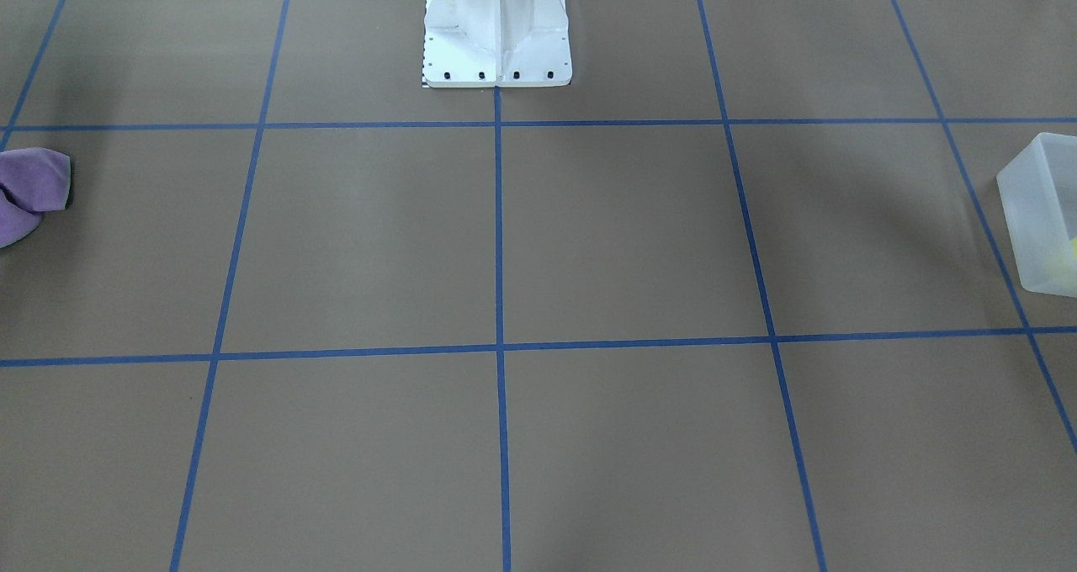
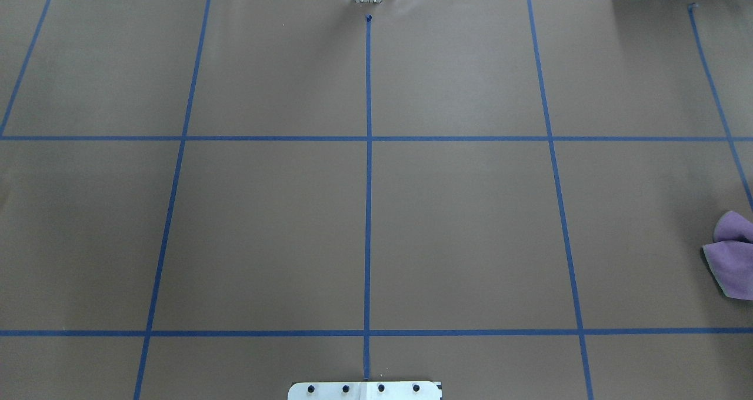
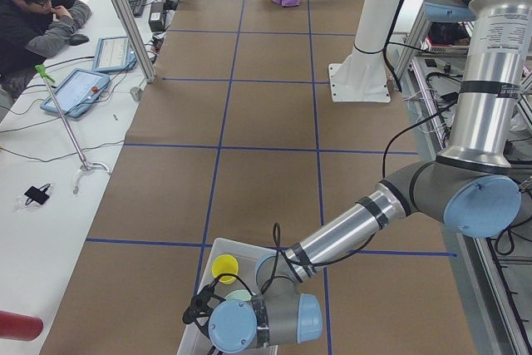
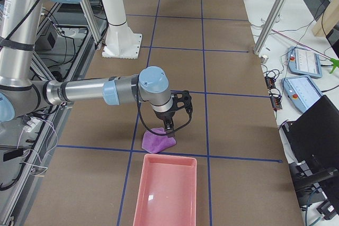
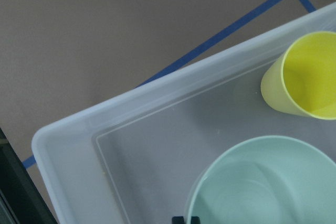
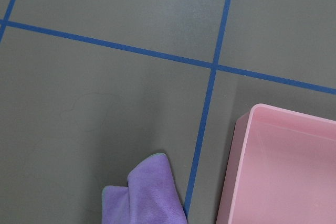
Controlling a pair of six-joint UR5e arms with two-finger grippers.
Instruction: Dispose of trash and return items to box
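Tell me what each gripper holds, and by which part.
The left gripper holds the mint bowl by its rim; the right gripper holds nothing. The left gripper hangs over the box; the right gripper is at the purple cloth.

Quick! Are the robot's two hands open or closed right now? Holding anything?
Left gripper: closed, holding the mint bowl; it is at the box.
Right gripper: open or closed cannot be told, holding nothing; it is by the purple cloth.

We record the box (image 5: 157, 98) as frosted translucent plastic, the yellow cup (image 5: 299, 85) and mint bowl (image 5: 262, 182) as smooth plastic, the purple cloth (image 6: 149, 195) soft-napped, the pink tray (image 6: 283, 177) glossy, the table paper (image 2: 470, 229) matt.
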